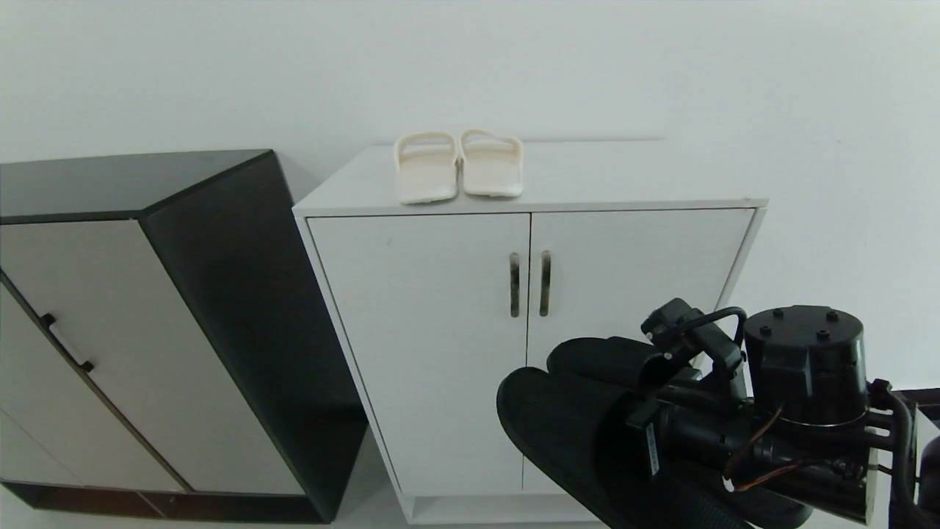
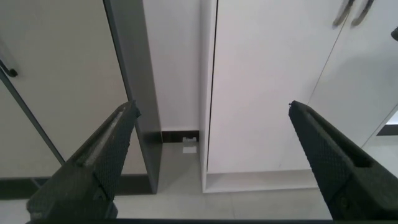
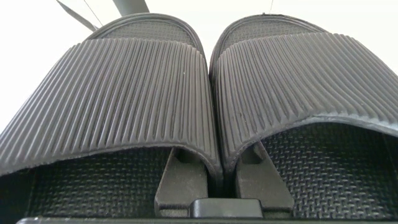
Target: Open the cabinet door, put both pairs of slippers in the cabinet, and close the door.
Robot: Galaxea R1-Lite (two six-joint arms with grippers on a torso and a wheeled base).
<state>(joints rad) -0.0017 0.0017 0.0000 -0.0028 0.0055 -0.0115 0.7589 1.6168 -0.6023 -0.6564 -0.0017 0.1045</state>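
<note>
A black cabinet (image 1: 220,308) is set against the white wall (image 1: 470,66), with a dark top and side panel. Its front is faced with pale panels (image 1: 95,294), and a slim dark handle (image 1: 66,342) is fixed across them at a slant. A dark skirting board (image 2: 180,135) is run along the wall's foot. A small white object (image 2: 188,148) is laid on the light floor (image 2: 180,199) just before it.

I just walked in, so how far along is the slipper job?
Nothing is stowed yet: the cabinet doors are shut. In hand: the right gripper holds the black slippers. The cream slippers sit on top, and the left gripper is open. Left: open a door, load both pairs, close.
</note>
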